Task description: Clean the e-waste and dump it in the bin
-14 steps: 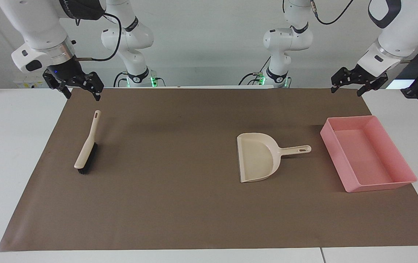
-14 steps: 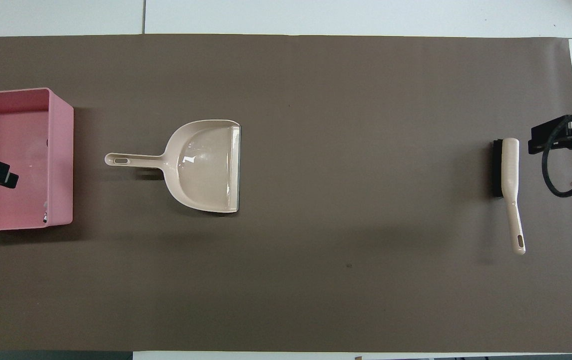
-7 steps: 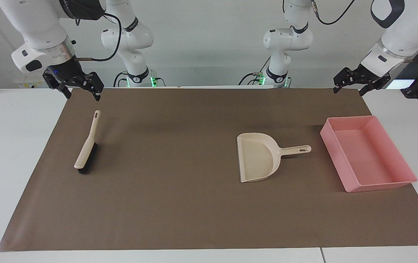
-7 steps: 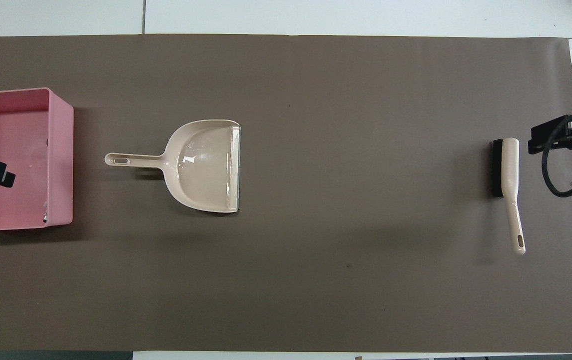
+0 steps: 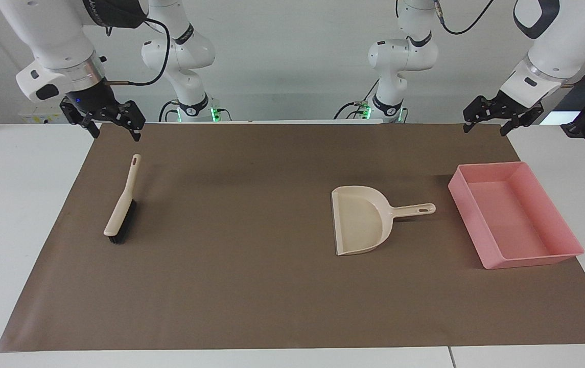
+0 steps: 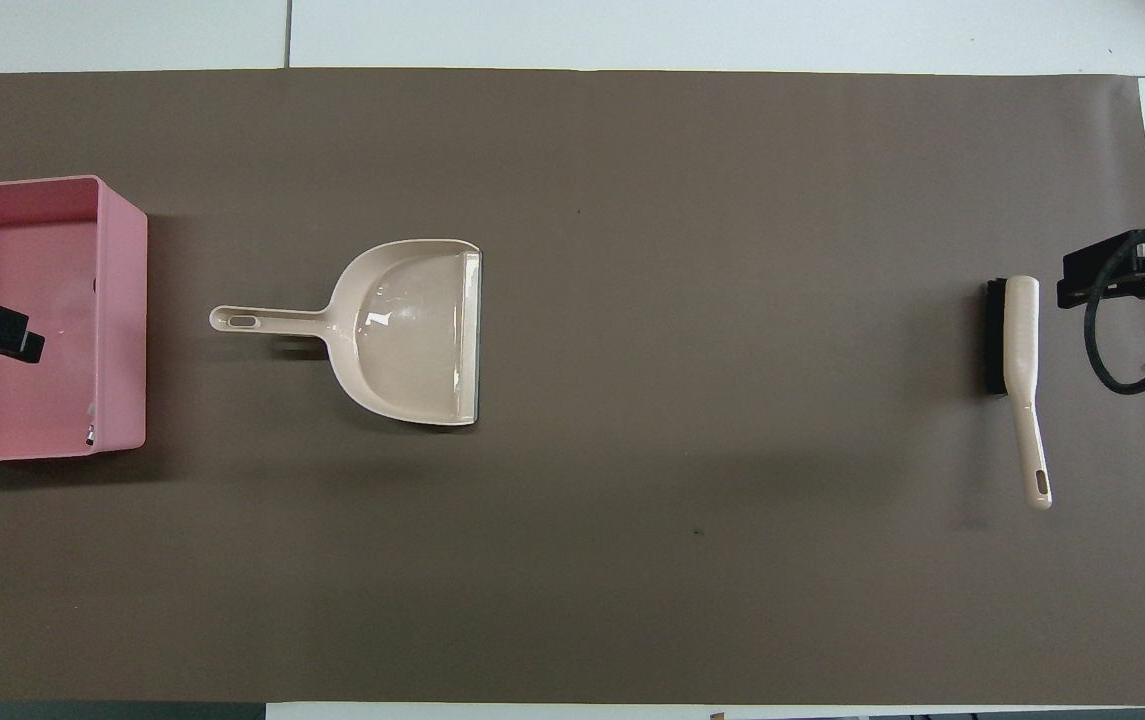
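Reading the brown paper mat (image 5: 251, 286) as a dial from the robots' seat, with 12 o'clock farthest from them, the right gripper (image 5: 116, 134) hangs raised near 4 o'clock above the mat's edge, its pincer spread and empty. The left gripper (image 5: 484, 129) hangs raised near 8 o'clock, likewise spread and empty. Next out, the beige black-bristled brush (image 5: 121, 209) lies flat at 3 o'clock, handle toward the robots. The beige plastic dustpan (image 5: 361, 220) rests at about 9 o'clock, mouth toward the centre, its scoop bare. Just beside its handle, farther toward 9 o'clock, sits the shallow pink plastic bin (image 5: 532, 259). No e-waste shows on the mat or in the dustpan. Only a tiny pale-and-dark speck (image 6: 90, 433) lies in the bin's corner nearest the robots, too small to identify. I judge sweeping and dumping done, with nothing left except parking the arms.
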